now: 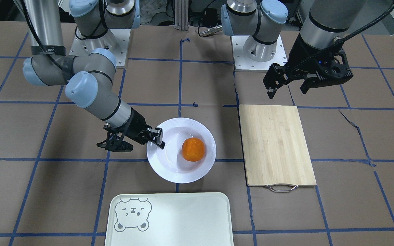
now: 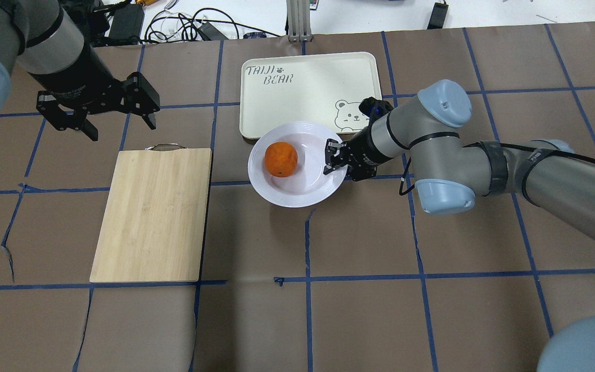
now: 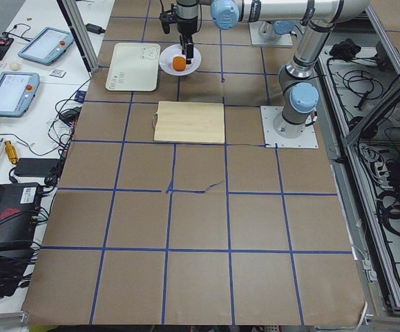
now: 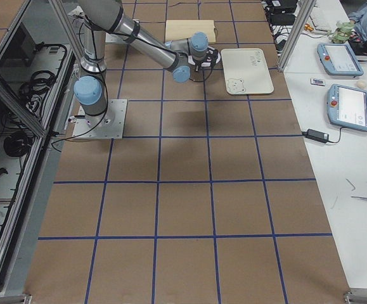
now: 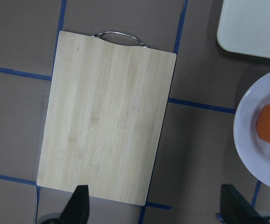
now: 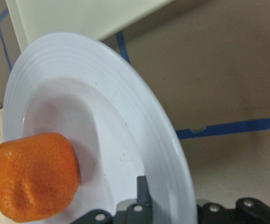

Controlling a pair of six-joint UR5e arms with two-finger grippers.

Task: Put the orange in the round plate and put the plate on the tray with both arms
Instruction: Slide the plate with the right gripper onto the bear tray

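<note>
The orange point(image 1: 193, 149) point(image 2: 281, 159) point(image 6: 32, 175) lies in the sunken centre of the white round plate point(image 1: 169, 171) point(image 2: 287, 199) point(image 6: 162, 140). My right gripper point(image 1: 159, 138) point(image 2: 332, 163) is shut on the plate's rim, on the side away from the cutting board. The plate appears to be held slightly off the table, and in the overhead view its edge overlaps the near edge of the cream tray point(image 1: 183, 218) point(image 2: 313, 88) with the bear face. My left gripper point(image 1: 287, 90) point(image 2: 122, 129) point(image 5: 155, 205) hangs open and empty above the table near the cutting board's plain end.
A bamboo cutting board point(image 1: 277, 143) point(image 2: 155, 212) with a metal handle lies beside the plate, under the left arm's side. Brown paper with blue tape lines covers the table. Cables and tablets sit beyond the tray's far edge.
</note>
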